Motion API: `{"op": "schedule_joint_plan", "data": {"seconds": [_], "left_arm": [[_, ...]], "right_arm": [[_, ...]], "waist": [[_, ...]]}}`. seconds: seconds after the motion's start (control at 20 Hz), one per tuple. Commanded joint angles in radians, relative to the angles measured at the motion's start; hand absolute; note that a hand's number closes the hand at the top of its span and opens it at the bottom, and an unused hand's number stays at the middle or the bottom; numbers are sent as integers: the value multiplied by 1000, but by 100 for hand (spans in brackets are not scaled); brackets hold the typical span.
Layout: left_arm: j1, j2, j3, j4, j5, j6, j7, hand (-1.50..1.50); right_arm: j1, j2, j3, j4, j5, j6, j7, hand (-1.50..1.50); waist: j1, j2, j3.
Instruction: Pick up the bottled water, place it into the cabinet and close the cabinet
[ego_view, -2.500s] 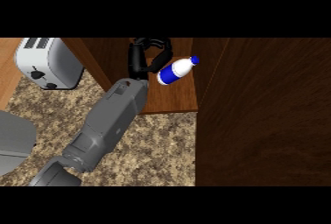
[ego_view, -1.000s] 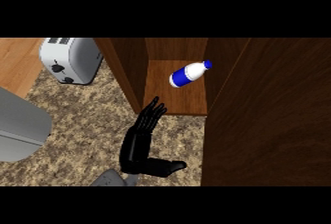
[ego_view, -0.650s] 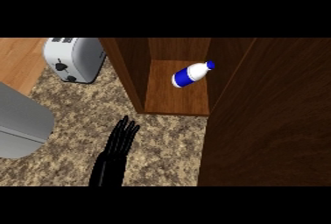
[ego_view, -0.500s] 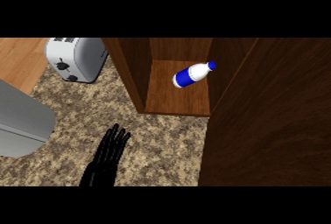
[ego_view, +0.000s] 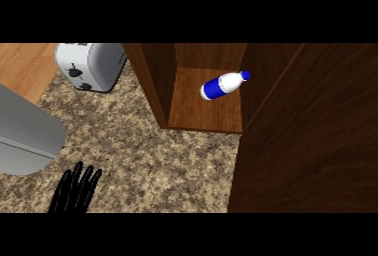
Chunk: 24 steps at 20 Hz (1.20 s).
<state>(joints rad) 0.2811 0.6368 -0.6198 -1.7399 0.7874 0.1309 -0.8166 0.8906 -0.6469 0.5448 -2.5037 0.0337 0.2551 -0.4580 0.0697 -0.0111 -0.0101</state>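
Left hand (ego_view: 72, 195) outstretched, blue-labelled bottled water (ego_view: 221, 86) in cabinet (ego_view: 207, 112)

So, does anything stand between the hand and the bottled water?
Nothing visible does. Only counter lies between the left hand and the open cabinet where the bottled water lies; the toaster stands off to the left.
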Motion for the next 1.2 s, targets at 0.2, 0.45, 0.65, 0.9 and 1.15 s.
{"op": "schedule_joint_plan", "data": {"seconds": [0.2,0.45,0.65,0.9,1.15], "left_arm": [[117,148,83,-27,36,-164,-97,-150],[146,229,140,-18,75,-244,-107,-150],[163,242,128,-11,67,-292,-123,-150],[177,267,165,-16,81,-298,-133,-150],[180,298,183,-11,83,-335,-134,-150]], "right_arm": [[-184,15,172,-115,80,-10,268,150],[-351,4,182,-84,69,21,339,150],[-469,12,197,-59,44,38,420,150],[-582,57,208,-1,2,23,495,150],[-653,145,227,60,-50,-15,560,150]], "waist": [[36,24,0],[64,29,-2],[88,33,-8],[109,36,-9],[113,41,-9]]}}
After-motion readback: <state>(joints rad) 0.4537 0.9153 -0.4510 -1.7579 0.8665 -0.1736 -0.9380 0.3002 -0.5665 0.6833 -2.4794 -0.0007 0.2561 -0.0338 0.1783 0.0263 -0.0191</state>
